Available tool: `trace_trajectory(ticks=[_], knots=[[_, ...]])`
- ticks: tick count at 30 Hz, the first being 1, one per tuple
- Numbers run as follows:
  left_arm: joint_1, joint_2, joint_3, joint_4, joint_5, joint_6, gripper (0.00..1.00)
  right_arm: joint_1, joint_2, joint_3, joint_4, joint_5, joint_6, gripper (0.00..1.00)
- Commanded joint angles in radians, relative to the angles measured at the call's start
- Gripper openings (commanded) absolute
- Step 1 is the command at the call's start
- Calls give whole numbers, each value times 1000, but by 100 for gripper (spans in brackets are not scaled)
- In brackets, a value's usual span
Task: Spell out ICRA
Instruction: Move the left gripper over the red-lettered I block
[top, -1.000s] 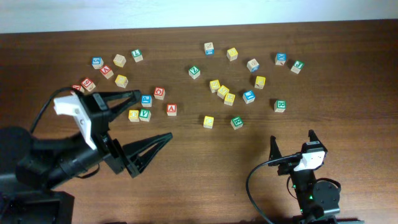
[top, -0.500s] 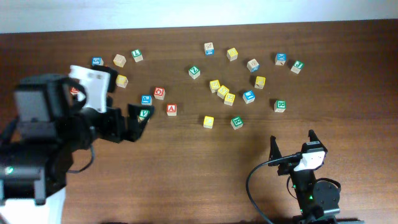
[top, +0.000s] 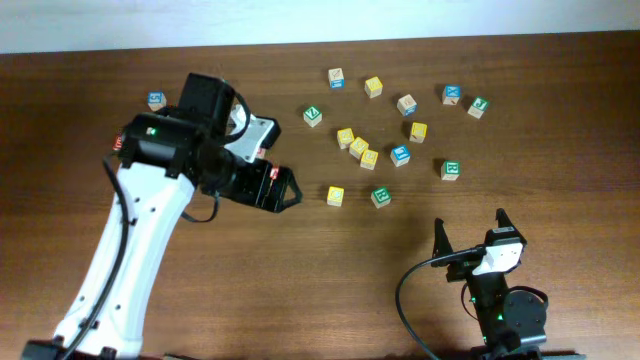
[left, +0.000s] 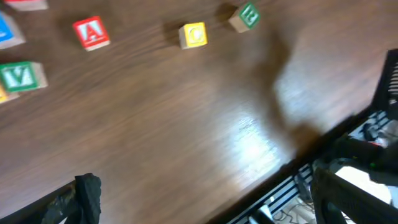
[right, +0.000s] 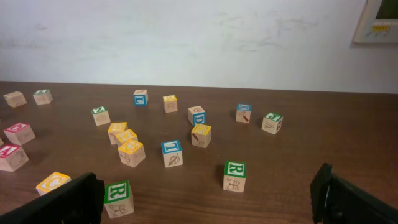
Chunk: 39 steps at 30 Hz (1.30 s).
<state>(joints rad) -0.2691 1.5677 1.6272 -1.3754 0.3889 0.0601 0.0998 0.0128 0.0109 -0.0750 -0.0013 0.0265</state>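
Overhead, you see the left gripper (top: 280, 188) reaching out over the table (top: 560, 290), left of its middle. Its fingers are spread wide with nothing between them. Your left wrist view looks past those fingers onto bare wood. The red A cube (left: 92, 33) lies face up beyond them, touching neither finger. To the A's right sits a yellow cube (left: 194, 35) whose blurred letter reads like a C. Past that is a green cube (left: 244, 17) whose letter you cannot make out. A green V cube (left: 22, 76) lies on the A's other side, nearer the left edge.

The green R cube (right: 235, 176) stands by itself toward the right edge, apart from its neighbours. Its letter shows plainly in your right wrist view.

Your right gripper (top: 468, 230) sits low at the near edge, right of the middle. Its fingers are parted and empty, and it is well apart from every cube. The other letter cubes (top: 358, 147) lie scattered across the far half of the table, with a tight knot of yellow ones near the middle and a few more strung out toward the far edge.
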Motion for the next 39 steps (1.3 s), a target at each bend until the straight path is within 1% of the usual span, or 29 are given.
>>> trace_trajectory(ticks=[1,4,5,10,11,12,13,14,22,24,25,30,33,35,36,37,38,39], knots=[[-4,42,8,17,24,-7,99,5,-6,-5,-6,5,8,98],[-4,72,8,17,6,-6,99,5,-6,-5,-6,5,8,98],[-4,87,8,16,-26,-6,99,5,-6,-5,-6,5,8,98],[-3,137,8,19,-286,-6,99,5,-6,-5,-6,5,8,98],[2,149,7,24,-360,-18,99,5,-6,-5,-6,5,8,98],[11,156,7,32,-385,-59,99,5,-6,-5,-6,5,8,98],[21,161,7,40,-393,-98,99,5,-6,-5,-6,5,8,98],[27,165,6,55,-393,-111,99,5,-6,-5,-6,5,8,98],[55,170,5,233,-390,-131,99,5,-6,-5,-6,5,8,98],[90,170,4,246,-390,-217,99,5,-6,-5,-6,5,8,98],[130,171,-3,247,-390,-248,99,5,-6,-5,-6,5,8,98],[226,182,-42,273,-391,-265,99,5,-6,-5,-6,5,8,98],[301,197,-83,282,-388,-389,99,5,-6,-5,-6,5,8,98],[320,201,-99,275,-311,-409,99,5,-6,-5,-6,5,8,98],[320,201,-99,277,-304,-408,99,5,-6,-5,-6,5,8,98],[320,201,-99,285,-318,-409,99,5,-6,-5,-6,5,8,98],[320,201,-99,287,-357,-438,99,5,-6,-5,-6,5,8,98],[320,201,-99,286,-448,-524,99,5,-6,-5,-6,5,8,98]])
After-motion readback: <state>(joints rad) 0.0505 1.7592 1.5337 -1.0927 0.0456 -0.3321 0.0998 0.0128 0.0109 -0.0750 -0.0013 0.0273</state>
